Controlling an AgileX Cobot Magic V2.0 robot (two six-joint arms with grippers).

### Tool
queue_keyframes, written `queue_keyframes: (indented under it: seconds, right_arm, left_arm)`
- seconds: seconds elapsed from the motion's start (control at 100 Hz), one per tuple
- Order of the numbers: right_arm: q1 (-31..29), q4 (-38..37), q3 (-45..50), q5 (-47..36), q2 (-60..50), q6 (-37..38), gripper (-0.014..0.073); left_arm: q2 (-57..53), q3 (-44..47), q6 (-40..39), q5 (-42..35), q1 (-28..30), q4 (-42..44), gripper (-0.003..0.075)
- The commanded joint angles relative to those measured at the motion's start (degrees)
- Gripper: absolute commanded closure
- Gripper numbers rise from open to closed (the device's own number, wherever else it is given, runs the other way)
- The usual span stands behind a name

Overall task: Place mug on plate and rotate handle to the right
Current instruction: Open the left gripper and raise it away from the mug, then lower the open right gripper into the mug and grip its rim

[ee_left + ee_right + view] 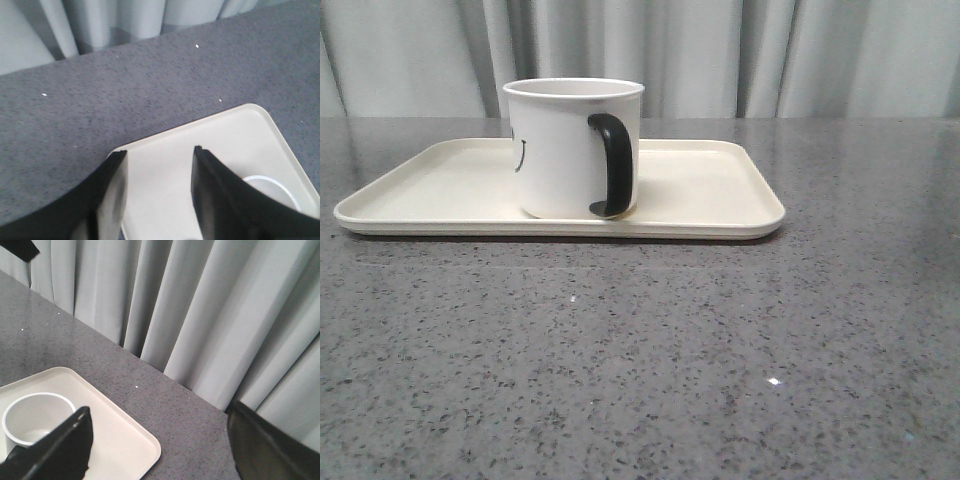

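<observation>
Item one on my front feed: the mug [565, 150], white, upright, standing on the plate [710, 195] a little left of frame centre, resting nearer the plate's front rim than its back. Its handle [612, 165], glossy black, shows on the right half of the mug's face, turned toward my camera and somewhat rightward; part of a black printed face peeks round the mug's left edge. Item two: the plate, cream, lying flat across the middle of the frame on the grey speckled table [640, 360], with pale curtains [720, 55] behind. Item three: left gripper [160, 192], fingers spread, nothing between them, hanging above the plate's surface with the mug's rim just visible at lower right of that view. Item four: right gripper [160, 445], fingers wide apart, empty, above the table past the plate's corner.
</observation>
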Motion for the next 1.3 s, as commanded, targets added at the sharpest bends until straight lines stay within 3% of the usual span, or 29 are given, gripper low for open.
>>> queue_keyframes:
  seconds: [0.0,0.3,0.39,0.53,0.96,1.29]
  right_arm:
    - [0.02,1.75,-2.03,-3.49,-0.13,-0.45,0.0043]
    - [0.02,1.75,-8.72,0.66,4.18,-0.45,0.0043]
    - [0.02,1.75,-11.99,2.35,6.79,-0.45,0.0043]
    - [0.02,1.88,-17.37,4.96,11.58,-0.4,0.0043]
    - [5.52,2.89,-32.66,12.59,27.2,0.04,0.0043]
    - [10.7,2.82,-34.09,14.96,34.37,0.1,0.0043]
  left_arm:
    - [-5.3,-2.03,-0.55,-0.11,3.03,-0.97,0.0416]
    - [-13.33,-1.91,-0.55,-0.11,11.69,3.58,0.045]
    - [-15.59,-0.62,-0.55,-0.11,13.28,5.56,0.0532]
    - [-18.78,3.45,-0.2,-0.11,14.12,7.74,0.0741]
    - [-27.32,23.13,-0.09,-3.05,14.12,8.58,0.074]
    - [-28.73,28.66,-0.09,-3.83,14.12,8.58,0.074]
